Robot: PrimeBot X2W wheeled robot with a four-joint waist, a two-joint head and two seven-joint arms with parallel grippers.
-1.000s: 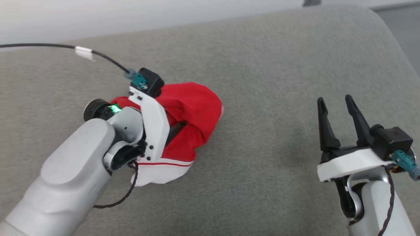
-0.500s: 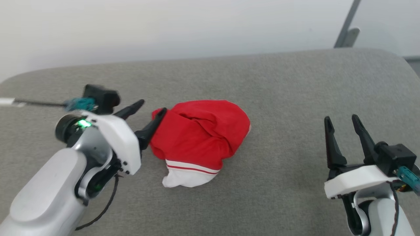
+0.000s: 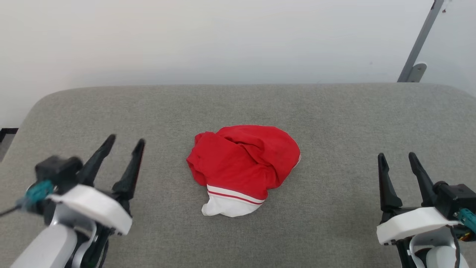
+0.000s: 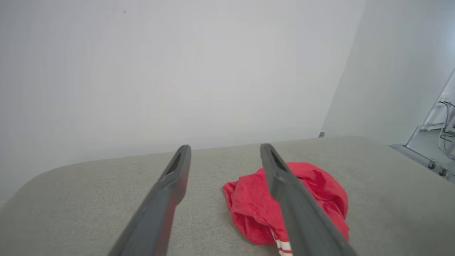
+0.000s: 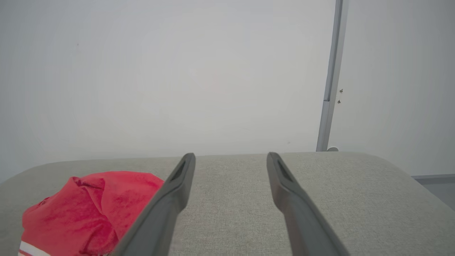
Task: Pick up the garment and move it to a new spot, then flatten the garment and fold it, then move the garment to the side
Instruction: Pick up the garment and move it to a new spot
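The garment lies bunched in a red heap on the middle of the grey cushion, a white part with a red-and-white striped band at its near edge. It also shows in the left wrist view as the garment and in the right wrist view as the garment. My left gripper stands open at the lower left, well apart from the cloth, with nothing between its fingers. My right gripper stands open at the lower right, also empty and apart from the cloth.
The grey cushion spreads wide around the heap, with rounded far corners. A pale wall rises behind it. A grey metal post leans at the back right. Floor and wheeled frame legs show beyond the cushion's right end.
My left gripper has drawn back from the garment to the lower left. The head camera has tilted up, so the whole picture has shifted.
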